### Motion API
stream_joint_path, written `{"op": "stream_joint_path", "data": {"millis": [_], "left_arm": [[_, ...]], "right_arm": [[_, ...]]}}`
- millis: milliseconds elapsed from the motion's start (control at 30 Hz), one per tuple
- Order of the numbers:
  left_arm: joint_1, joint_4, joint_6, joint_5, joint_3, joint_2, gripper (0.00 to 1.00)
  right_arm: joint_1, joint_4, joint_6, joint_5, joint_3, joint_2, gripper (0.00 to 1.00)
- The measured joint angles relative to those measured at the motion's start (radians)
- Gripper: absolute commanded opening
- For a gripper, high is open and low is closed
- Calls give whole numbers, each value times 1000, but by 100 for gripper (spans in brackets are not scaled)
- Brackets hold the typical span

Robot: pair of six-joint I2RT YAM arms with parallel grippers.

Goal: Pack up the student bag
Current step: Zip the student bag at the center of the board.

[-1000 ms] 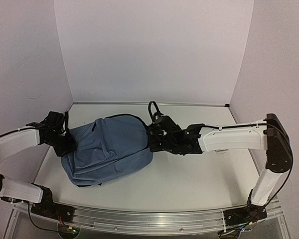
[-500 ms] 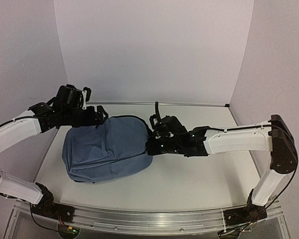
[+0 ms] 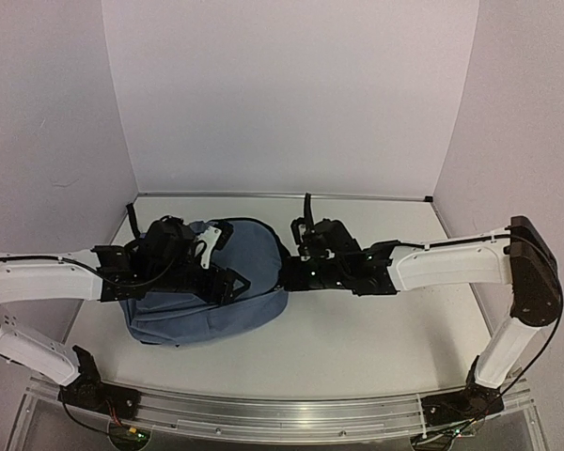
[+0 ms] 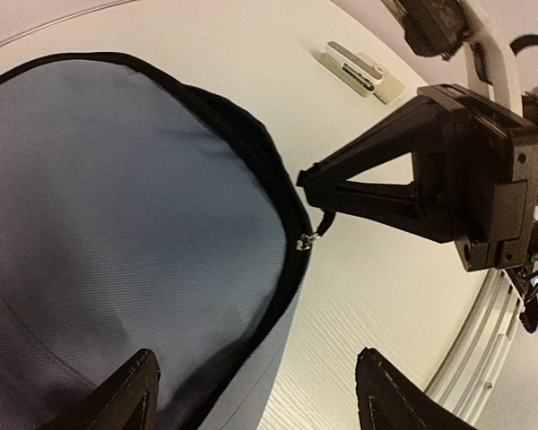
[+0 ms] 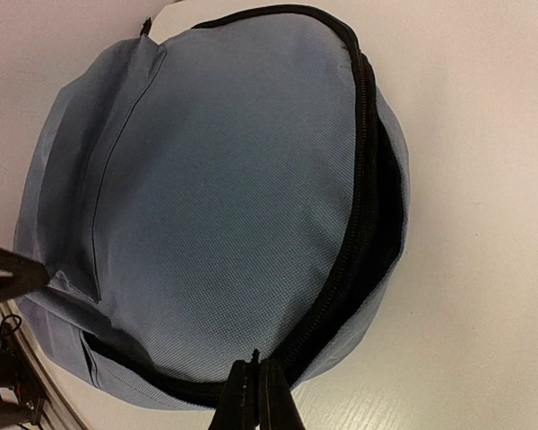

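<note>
On the surface [image 3: 376, 329], left of centre, the student bag [image 3: 197, 315] lies flat. The step in hand looks like working its zip, though opening or closing I cannot tell. The left gripper [image 3: 222, 265] hovers over the bag, jaws wide; half a second earlier it was raised behind the bag's far-left edge. The right gripper [image 5: 255, 376] is pinched shut on the zip pull [image 4: 324, 221]. Next, the left likely needs a hold on fabric beside the zip — a brace.

White table [image 3: 376, 329] on view, with a metal rail [image 3: 291, 413] running along its six o'clock edge. Two things lie on it: a small pale object by the right arm, and the student bag [image 3: 263, 258], slate-blue, lying flat, sitting off-centre toward nine o'clock. Its black zip [image 5: 363, 179] rim curves round the three o'clock end, resting on the tabletop.
</note>
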Motion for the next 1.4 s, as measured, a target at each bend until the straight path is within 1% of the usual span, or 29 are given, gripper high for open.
{"op": "stream_joint_path", "data": {"millis": [67, 100, 167, 233, 333, 467, 600, 667, 733, 800, 1067, 1400], "left_arm": [[-34, 30, 17, -15, 1, 34, 65], [-51, 43, 28, -23, 3, 55, 59], [-73, 61, 38, -34, 5, 96, 51], [-87, 64, 54, -39, 15, 133, 48], [-98, 71, 56, -40, 38, 187, 47], [-110, 95, 56, -47, 49, 223, 46], [-122, 114, 58, -55, 56, 253, 42], [-125, 122, 59, -69, 60, 267, 37], [-127, 131, 63, -84, 60, 275, 30], [-128, 142, 66, -101, 60, 279, 27], [-138, 131, 72, -148, 89, 330, 1], [-158, 100, 48, -169, 111, 338, 0]], "right_arm": [[-2, 9, 8, -10, -7, 0, 0], [-3, 14, 13, -14, -10, 0, 0], [-4, 22, 21, -18, -13, 0, 0], [-6, 30, 26, -19, -16, 0, 0], [-10, 41, 35, -22, -23, -3, 0], [-14, 45, 45, -27, -33, -13, 0], [-19, 53, 52, -37, -41, -17, 0], [-22, 54, 53, -41, -46, -18, 0], [-25, 56, 55, -41, -48, -18, 0], [-28, 57, 57, -42, -49, -18, 0], [-36, 59, 64, -69, -51, -18, 0], [-65, 73, 76, -75, -64, -18, 0]]}}
